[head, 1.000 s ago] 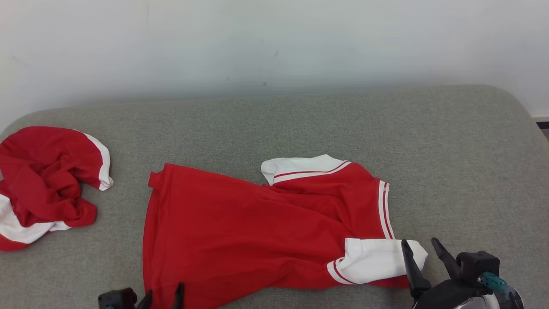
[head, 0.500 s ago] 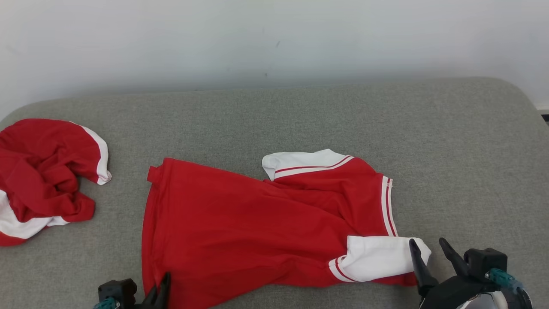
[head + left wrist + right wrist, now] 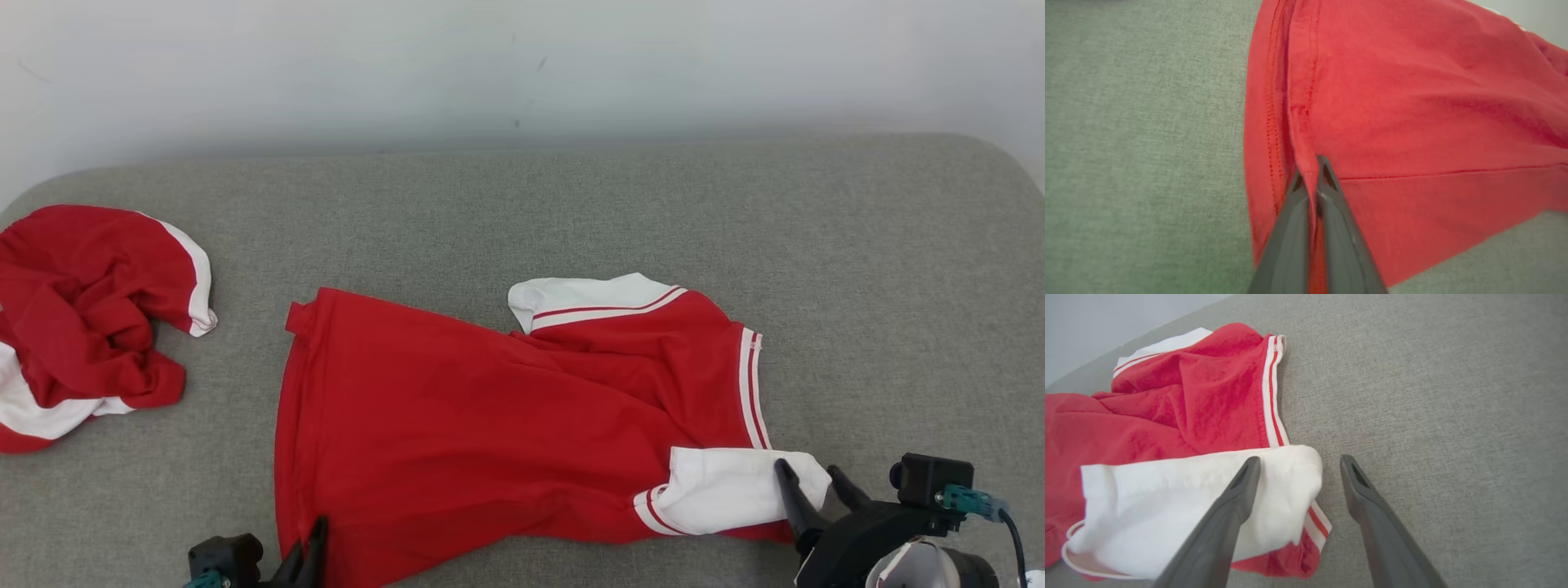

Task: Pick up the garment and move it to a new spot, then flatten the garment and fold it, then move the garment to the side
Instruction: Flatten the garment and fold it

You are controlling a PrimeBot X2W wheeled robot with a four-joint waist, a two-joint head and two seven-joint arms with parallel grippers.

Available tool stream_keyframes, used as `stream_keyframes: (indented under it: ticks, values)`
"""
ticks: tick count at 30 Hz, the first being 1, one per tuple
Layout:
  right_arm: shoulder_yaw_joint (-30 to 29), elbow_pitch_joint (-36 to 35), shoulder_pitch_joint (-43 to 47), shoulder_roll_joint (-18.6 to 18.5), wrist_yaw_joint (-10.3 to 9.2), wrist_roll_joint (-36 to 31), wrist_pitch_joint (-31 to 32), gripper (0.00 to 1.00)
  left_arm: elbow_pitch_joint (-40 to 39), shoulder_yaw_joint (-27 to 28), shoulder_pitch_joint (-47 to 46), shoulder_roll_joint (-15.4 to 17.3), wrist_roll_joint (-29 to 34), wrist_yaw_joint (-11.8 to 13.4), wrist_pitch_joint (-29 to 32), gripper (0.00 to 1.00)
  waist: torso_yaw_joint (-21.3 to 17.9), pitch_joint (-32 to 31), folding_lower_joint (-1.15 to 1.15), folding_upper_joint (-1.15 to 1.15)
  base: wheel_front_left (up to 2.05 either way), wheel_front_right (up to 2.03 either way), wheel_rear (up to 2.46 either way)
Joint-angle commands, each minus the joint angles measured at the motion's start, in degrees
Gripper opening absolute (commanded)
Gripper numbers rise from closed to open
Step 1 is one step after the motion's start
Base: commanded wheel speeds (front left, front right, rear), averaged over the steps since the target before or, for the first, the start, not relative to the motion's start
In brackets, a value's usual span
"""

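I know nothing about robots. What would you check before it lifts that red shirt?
1. Left gripper shut on the hem of the red shirt: ok.
2. Right gripper gripping the white sleeve: not ok, jaws open, one finger over its end.
3. Shirt lying flat: not ok, rumpled near the sleeves.
4. Crumpled red garment apart from the shirt: ok.
5. Bare grey cushion beyond the shirt: ok.

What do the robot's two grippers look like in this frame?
Both the left gripper and right gripper have two long, tapered dark grey jaws with a slot near each tip, on black housings. A teal connector with a black cable sits beside the right one.
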Motion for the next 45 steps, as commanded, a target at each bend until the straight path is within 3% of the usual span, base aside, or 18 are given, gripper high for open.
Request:
stream_keyframes:
  ticks: [1, 9, 11, 12, 13, 14, 15, 21, 24, 29, 33, 36, 45]
  values:
    - [0.4, 0.0, -0.3, 0.1, -0.14, 1.0, 1.2, 1.0, 0.4, -0.2, -0.7, -0.1, -0.3, -0.2, -0.2, 0.0, 0.0, 0.1, 0.0, 0.0, 0.0, 0.0, 0.0]
    - [2.9, -1.7, 0.3, 0.3, -0.14, 4.8, 3.6, 1.0, 0.6, -0.6, -1.4, 0.2, -0.5, 0.0, -0.4, 0.0, 0.0, 0.2, 0.0, 0.0, 0.0, 0.0, 0.0]
    - [3.8, -2.1, 0.2, 0.1, -0.14, 4.9, 3.3, 0.96, 0.6, -0.5, -1.4, 0.4, -0.7, 0.2, -0.4, 0.0, -0.1, 0.2, 0.0, 0.0, 0.0, 0.0, 0.0]
    - [4.2, -2.2, 0.2, 0.0, -0.14, 5.0, 3.3, 0.9, 0.6, -0.5, -1.4, 0.4, -0.8, 0.2, -0.4, 0.0, -0.2, 0.2, 0.0, 0.0, 0.0, 0.0, 0.0]
    - [4.7, -2.2, 0.0, -0.2, -0.14, 4.8, 3.3, 0.78, 0.6, -0.5, -1.5, 0.5, -0.9, 0.3, -0.4, 0.0, -0.3, 0.2, 0.0, 0.0, 0.0, 0.0, 0.0]
    - [5.5, -2.5, -0.7, -0.7, -0.14, 4.1, 2.5, 0.26, 0.6, -0.6, -1.5, 0.5, -1.0, 0.4, -0.4, 0.0, -0.4, 0.1, 0.0, 0.0, 0.0, 0.0, 0.0]
    - [5.8, -2.6, -1.0, -0.9, -0.14, 3.7, 1.8, 0.02, 0.6, -0.6, -1.5, 0.5, -1.1, 0.5, -0.4, 0.0, -0.4, 0.0, 0.0, 0.0, 0.0, 0.0, 0.0]
    - [7.8, -4.1, -2.6, -2.1, -0.14, 2.9, -2.3, 0.0, -1.3, 0.7, -2.2, 0.2, -3.1, 0.4, -1.5, 0.0, -0.3, -0.4, 0.0, 0.0, 0.0, 0.0, 0.0]
    - [8.6, -6.1, -4.4, -2.4, -0.14, 4.9, -4.3, 0.0, -3.0, 3.0, -3.3, -0.8, -7.9, 0.1, -0.8, 0.0, -0.5, -0.4, 0.0, 0.0, 0.0, 0.0, 0.0]
    - [13.7, -9.4, -11.0, -6.6, -0.14, 8.0, -3.7, 0.0, -7.4, 5.7, -7.9, -0.6, -16.7, -0.3, 4.6, 0.0, -1.2, 0.1, 0.0, 0.0, 0.0, 0.0, 0.0]
    - [19.5, -10.5, -19.6, -11.5, -0.14, 9.5, -1.4, 0.0, -11.0, 7.4, -13.7, 1.3, -21.0, -0.2, 10.2, 0.0, -2.2, 2.0, 0.0, 0.0, 0.0, 0.0, 0.0]
    - [23.0, -9.3, -26.9, -13.1, -0.14, 10.7, -0.4, 0.0, -13.1, 8.4, -18.9, 2.8, -23.1, 0.2, 14.2, 0.0, -3.1, 4.6, 0.0, 0.0, 0.0, 0.0, 0.0]
    - [28.0, 0.9, -52.0, -11.5, -0.14, 12.6, -3.3, 0.0, -18.6, 7.9, -37.9, 8.7, -20.6, 2.3, 18.9, 0.0, -4.9, 17.1, 0.0, 0.0, 0.0, 0.0, 0.0]
